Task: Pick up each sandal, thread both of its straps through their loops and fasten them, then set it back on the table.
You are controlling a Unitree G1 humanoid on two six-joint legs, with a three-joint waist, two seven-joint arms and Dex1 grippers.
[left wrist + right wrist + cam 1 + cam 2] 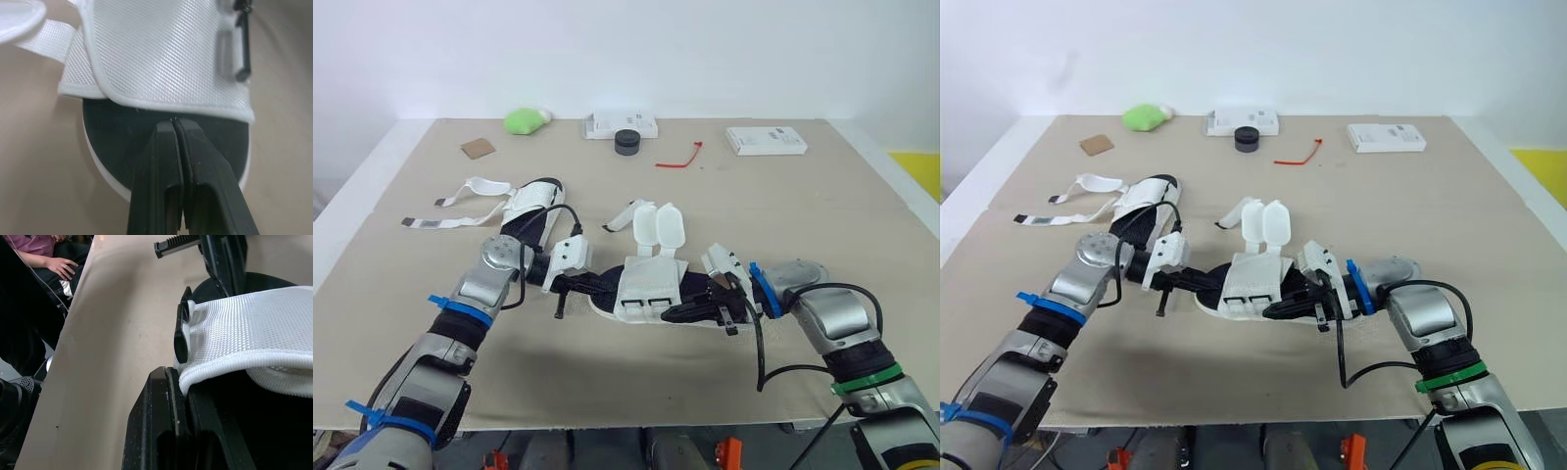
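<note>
- Far sandal (530,208), left of centre on the table (803,215): lies flat; its loose straps (460,201) trail out to the left; nothing fastened.
- Left gripper (173,125): fingers pressed together, nothing seen between them; tips rest on the black footbed (122,132) at the edge of the white upper (161,54).
- Near sandal (646,284), centre, between both grippers: low on the table; two strap tabs (658,227) flipped back, unthreaded.
- Right gripper (181,382): appears clamped on the rim of the white upper.
- Judgement: early stage; all four straps outstanding.
</note>
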